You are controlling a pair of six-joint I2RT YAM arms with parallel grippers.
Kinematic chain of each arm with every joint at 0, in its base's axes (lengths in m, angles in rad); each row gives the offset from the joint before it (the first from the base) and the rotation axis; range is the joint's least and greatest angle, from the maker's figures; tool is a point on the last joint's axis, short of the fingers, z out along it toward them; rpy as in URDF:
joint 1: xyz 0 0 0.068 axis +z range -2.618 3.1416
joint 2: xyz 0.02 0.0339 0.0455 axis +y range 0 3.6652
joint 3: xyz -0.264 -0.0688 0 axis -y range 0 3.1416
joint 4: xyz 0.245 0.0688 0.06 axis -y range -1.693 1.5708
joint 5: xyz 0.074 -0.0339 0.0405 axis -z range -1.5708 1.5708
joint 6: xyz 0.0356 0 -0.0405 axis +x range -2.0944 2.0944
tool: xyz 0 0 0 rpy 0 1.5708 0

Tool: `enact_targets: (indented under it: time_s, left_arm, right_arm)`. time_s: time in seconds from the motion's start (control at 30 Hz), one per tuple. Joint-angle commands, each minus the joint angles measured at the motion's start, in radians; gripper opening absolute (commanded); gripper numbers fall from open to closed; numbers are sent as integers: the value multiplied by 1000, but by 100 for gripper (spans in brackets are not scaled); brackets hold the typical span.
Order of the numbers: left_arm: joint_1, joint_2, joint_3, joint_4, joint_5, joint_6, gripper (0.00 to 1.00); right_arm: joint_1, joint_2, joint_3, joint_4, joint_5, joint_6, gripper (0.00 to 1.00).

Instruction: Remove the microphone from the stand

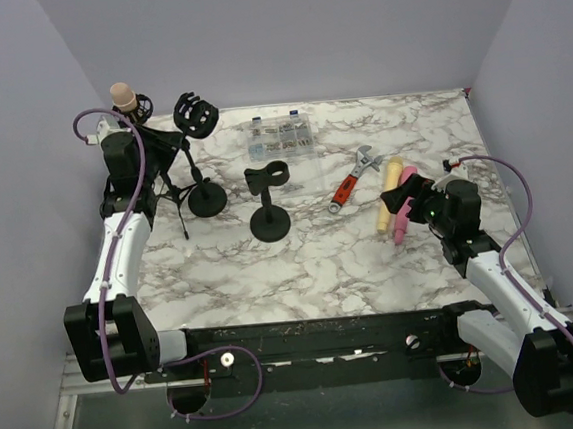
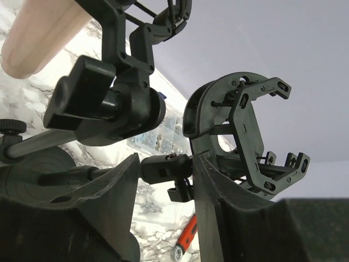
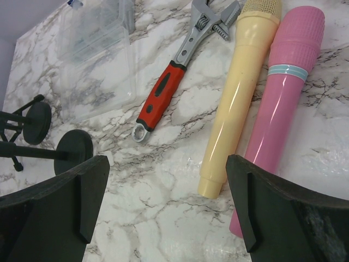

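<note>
- Three microphones: one peach microphone (image 1: 122, 94) mounted upright, one yellow microphone (image 3: 240, 93) and one pink microphone (image 3: 283, 103) lying side by side.
- Three stands: one tripod stand (image 2: 117, 106) carrying the peach microphone, one tall round-base stand (image 1: 207, 197), and one short round-base stand (image 1: 270, 221) topped by a clip.
- Two shock mounts: one around the peach microphone, one empty shock mount (image 2: 245, 131).
- One red-handled adjustable wrench (image 3: 169, 90).
- One clear plastic box (image 1: 282, 135).
- Two robot arms: left arm (image 1: 119, 251), right arm (image 1: 494, 269).
</note>
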State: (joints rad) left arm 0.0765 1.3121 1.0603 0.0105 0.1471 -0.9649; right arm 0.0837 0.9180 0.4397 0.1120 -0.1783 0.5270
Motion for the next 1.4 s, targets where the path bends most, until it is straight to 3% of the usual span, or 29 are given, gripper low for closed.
enact_targets:
  time_s: [0.0,0.53,1.37]
  left_arm:
    - [-12,25,-34,14,-47,40,42]
    - [-107,-1,-192,32,-226,130,36]
    - [-139,43,-406,121,-258,92,34]
  right_arm:
    - [-3,2,-15,28,-12,3,97]
    - [-2,-2,-18,31,-15,5,97]
    - [-2,-7,-21,30,-18,4,97]
